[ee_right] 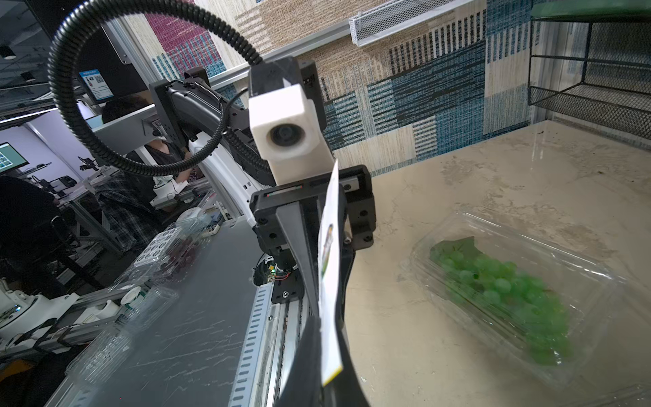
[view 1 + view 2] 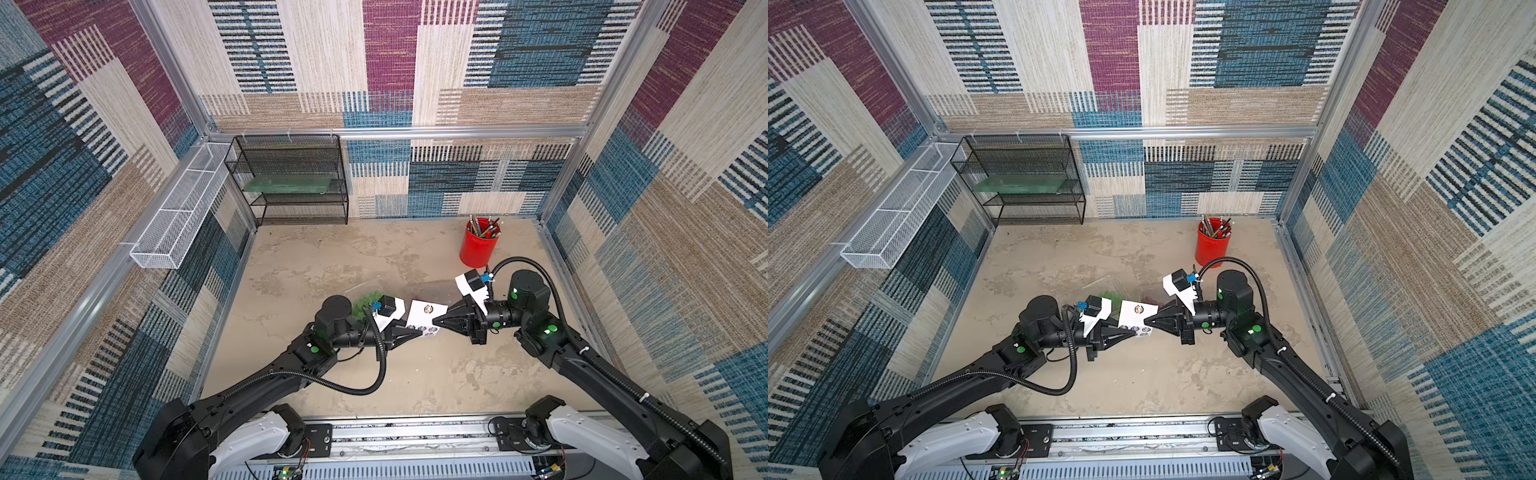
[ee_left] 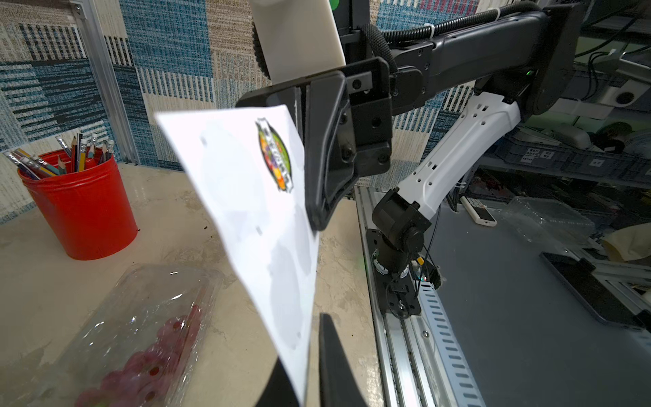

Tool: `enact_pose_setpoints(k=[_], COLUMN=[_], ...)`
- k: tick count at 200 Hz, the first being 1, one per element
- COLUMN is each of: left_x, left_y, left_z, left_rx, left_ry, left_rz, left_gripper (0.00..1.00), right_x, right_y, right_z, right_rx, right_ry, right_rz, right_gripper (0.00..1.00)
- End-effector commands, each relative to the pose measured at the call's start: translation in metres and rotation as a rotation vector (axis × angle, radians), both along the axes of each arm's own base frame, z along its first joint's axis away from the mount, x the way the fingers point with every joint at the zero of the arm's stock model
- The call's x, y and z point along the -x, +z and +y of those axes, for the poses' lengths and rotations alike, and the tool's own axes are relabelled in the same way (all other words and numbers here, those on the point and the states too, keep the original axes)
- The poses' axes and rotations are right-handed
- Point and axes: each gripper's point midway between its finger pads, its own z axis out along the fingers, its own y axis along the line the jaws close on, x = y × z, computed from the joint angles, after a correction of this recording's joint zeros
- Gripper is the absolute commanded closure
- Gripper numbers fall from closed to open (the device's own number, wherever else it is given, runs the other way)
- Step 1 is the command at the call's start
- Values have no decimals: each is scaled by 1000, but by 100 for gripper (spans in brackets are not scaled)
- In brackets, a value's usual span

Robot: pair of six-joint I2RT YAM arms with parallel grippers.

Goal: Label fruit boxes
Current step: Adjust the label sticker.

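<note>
Both grippers hold one white sticker sheet [image 2: 426,311] in the air above the table's middle. My left gripper [image 2: 417,328] is shut on its near-left edge; in the left wrist view the sheet [image 3: 246,197] runs up from between the fingers. From the opposite side, my right gripper [image 2: 435,322] is shut on the sheet [image 1: 331,282], seen edge-on. One round printed sticker [image 3: 274,155] shows near the right gripper's jaws. The green-grape fruit box [image 1: 510,292] lies closed on the table, partly behind the left arm [image 2: 365,299]. The red-grape fruit box [image 3: 141,338] lies below the sheet.
A red pencil cup [image 2: 478,245] stands at the back right. A black wire shelf [image 2: 291,183] stands in the back left corner, and a white mesh basket [image 2: 178,216] hangs on the left wall. The arms' rail [image 2: 415,432] runs along the front edge.
</note>
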Motion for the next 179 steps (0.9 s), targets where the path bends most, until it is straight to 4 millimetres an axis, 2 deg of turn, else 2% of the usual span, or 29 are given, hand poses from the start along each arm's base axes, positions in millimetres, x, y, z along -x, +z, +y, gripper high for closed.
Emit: enact_pose_setpoints(k=[1,41,83,141,179], left_x=[-1,-2,-2,-4,-3], left_y=[6,5,9,9,6], left_z=[0,0,-2,-2,3], left_rx=[23,27,50,61,55], left_ry=[3,11,9,16,39], left_rz=[-26,-23,-21,-15,-20], left_gripper=[88,90,83,87,80], right_x=[1,2,2,2,3], right_y=[7,6,6,7,5], right_z=[0,0,0,0,-3], right_rx=[-17,-17,-19,-23,-15], right_ry=[12,13,15,15,15], right_rz=[-20,-19,-17,-20,-14], right_gripper=[100,100,100,100,100])
